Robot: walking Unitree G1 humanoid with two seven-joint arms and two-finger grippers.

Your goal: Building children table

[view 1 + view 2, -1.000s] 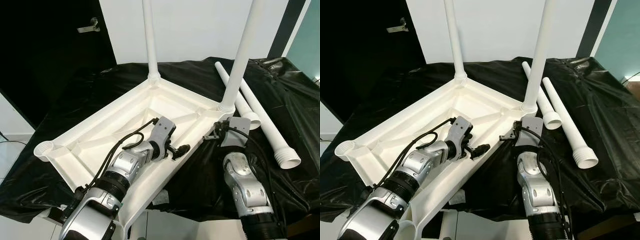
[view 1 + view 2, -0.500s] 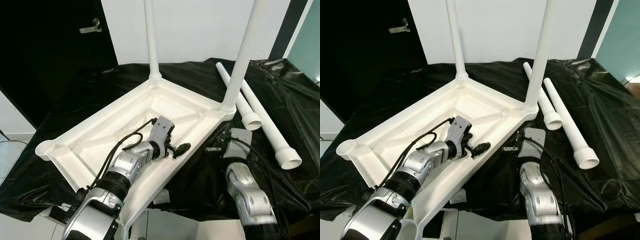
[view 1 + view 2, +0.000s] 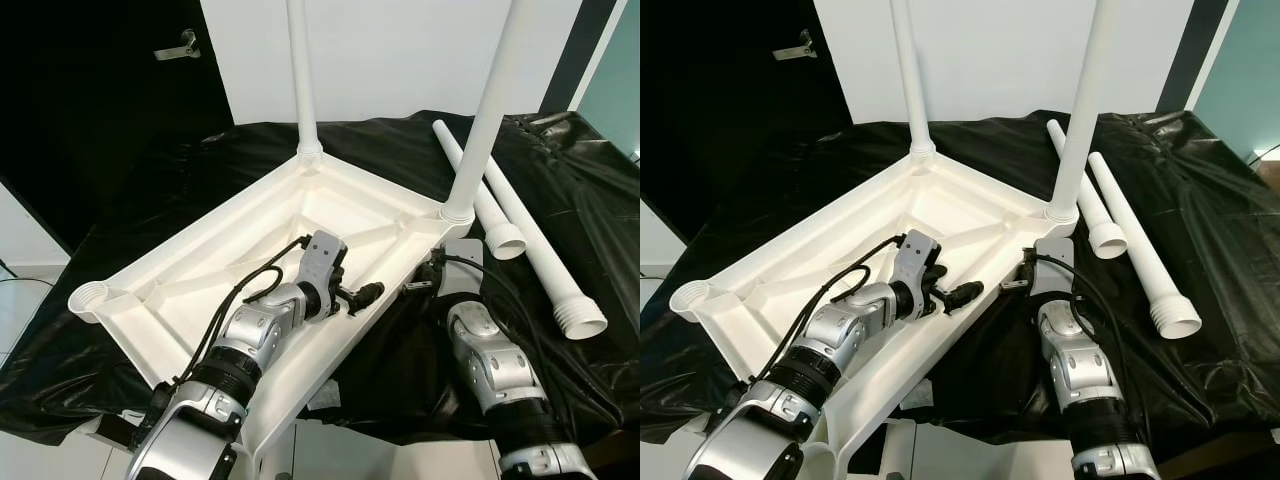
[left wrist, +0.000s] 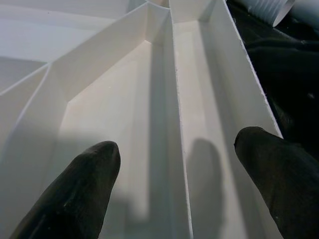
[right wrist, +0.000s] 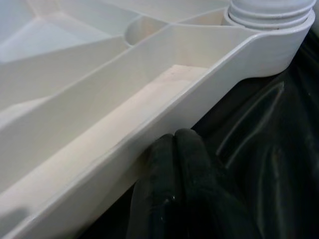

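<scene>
Left wrist view puts us closest to the work: our left gripper [image 3: 362, 296] hangs over the near long rim of the upturned white tabletop [image 3: 190, 275], its two black fingers [image 4: 82, 189] spread wide apart with a raised rib between them and nothing held. We judge it is placed there to steady the tabletop. Just beyond, our right gripper [image 3: 420, 285] sits low beside the same rim, below the near right corner; the right wrist view shows its fingertips [image 5: 174, 164] pressed together against the outer wall, empty, seemingly to nudge or brace the top from outside. The tabletop lies underside up and tilted on the black sheet [image 3: 560, 190], which lets the leg sockets face upward. Two legs are already standing: the right corner leg [image 3: 488, 110] and, farther back, the rear corner leg [image 3: 302, 75]. The open socket [image 3: 88, 298] at the left corner awaits one. Farthest to the right, two loose legs [image 3: 540, 250] lie side by side on the sheet, well apart from our left gripper.
</scene>
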